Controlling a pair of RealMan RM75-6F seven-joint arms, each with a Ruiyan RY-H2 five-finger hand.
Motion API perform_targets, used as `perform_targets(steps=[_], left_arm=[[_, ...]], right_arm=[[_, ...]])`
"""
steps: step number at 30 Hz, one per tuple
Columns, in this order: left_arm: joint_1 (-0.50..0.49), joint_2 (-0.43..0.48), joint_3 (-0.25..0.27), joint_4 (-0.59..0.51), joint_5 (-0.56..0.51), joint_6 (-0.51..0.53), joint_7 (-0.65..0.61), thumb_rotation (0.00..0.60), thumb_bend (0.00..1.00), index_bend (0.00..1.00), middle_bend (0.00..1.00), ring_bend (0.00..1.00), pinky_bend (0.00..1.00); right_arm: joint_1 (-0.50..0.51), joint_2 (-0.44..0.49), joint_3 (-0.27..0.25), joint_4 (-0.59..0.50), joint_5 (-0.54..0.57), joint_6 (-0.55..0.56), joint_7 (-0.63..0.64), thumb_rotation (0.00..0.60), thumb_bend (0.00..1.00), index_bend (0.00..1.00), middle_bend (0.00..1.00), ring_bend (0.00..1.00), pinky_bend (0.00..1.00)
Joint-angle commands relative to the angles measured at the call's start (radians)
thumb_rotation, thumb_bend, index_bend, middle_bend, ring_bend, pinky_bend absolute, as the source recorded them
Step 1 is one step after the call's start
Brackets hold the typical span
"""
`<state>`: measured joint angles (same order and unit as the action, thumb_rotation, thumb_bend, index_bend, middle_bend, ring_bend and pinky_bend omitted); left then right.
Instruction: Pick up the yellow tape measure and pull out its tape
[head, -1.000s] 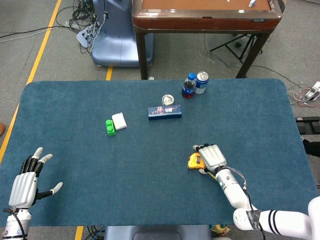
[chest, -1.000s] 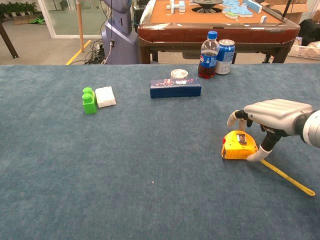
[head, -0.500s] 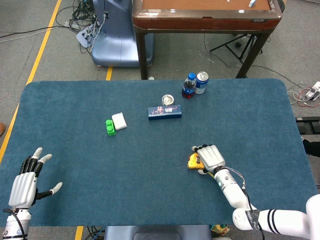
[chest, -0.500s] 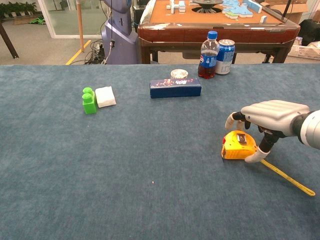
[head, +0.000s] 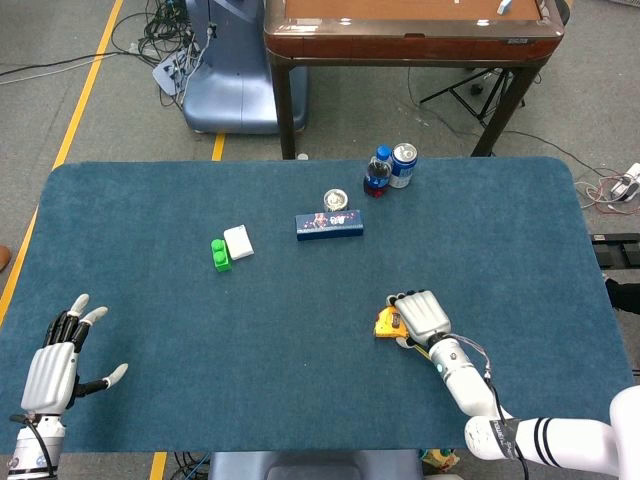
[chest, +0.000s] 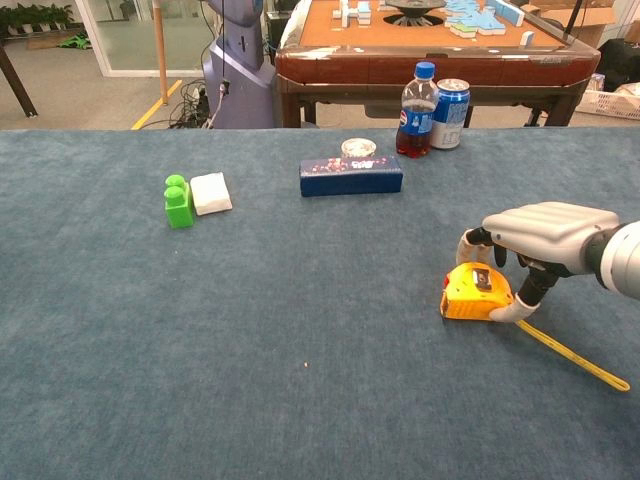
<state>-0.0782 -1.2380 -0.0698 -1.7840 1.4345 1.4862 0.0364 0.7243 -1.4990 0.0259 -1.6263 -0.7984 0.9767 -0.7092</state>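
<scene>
A robot lab or test room: floor cables (head: 165, 40), yellow floor tape (head: 85, 85), a mahjong table (chest: 420, 40) behind

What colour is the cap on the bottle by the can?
Blue; the bottle cap shows best in the chest view.

can (chest: 454, 100) right of bottle (chest: 416, 98)

No lettering is legible (bottle (chest: 416, 112) label too small).
</scene>
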Motion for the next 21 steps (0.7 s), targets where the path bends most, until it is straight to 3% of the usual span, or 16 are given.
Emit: perform_targets(steps=[1, 7, 14, 21], left_arm=[[-0.017, 0.007, -0.009, 0.001, -0.007, -0.023, -0.006, 0.600, 0.14, 0.16, 0.00, 0.00, 0.00], [-0.087, 0.033, -0.051, -0.002, -0.029, -0.112, -0.038, 0.600, 0.14, 0.16, 0.00, 0.00, 0.00], [-0.190, 0.039, -0.132, -0.023, -0.109, -0.235, -0.096, 0.600, 0.14, 0.16, 0.00, 0.00, 0.00], [-0.286, 0.021, -0.196, -0.065, -0.225, -0.354, -0.133, 0.600, 0.14, 0.00, 0.00, 0.00, 0.00]], right_arm=[[-0.002, -0.005, 0.007, 0.001, -0.021, 0.003, 0.027, 0.600, 0.56, 0.48, 0.50, 0.39, 0.36], [0.016, 0.012, 0.048, -0.050, -0.034, 0.016, 0.044, 0.600, 0.72, 0.55, 0.56, 0.45, 0.36], [0.079, 0.012, 0.141, -0.138, 0.007, 0.076, -0.010, 0.600, 0.75, 0.57, 0.58, 0.48, 0.37], [0.157, -0.038, 0.233, -0.189, 0.110, 0.149, -0.087, 0.600, 0.77, 0.58, 0.59, 0.49, 0.38]])
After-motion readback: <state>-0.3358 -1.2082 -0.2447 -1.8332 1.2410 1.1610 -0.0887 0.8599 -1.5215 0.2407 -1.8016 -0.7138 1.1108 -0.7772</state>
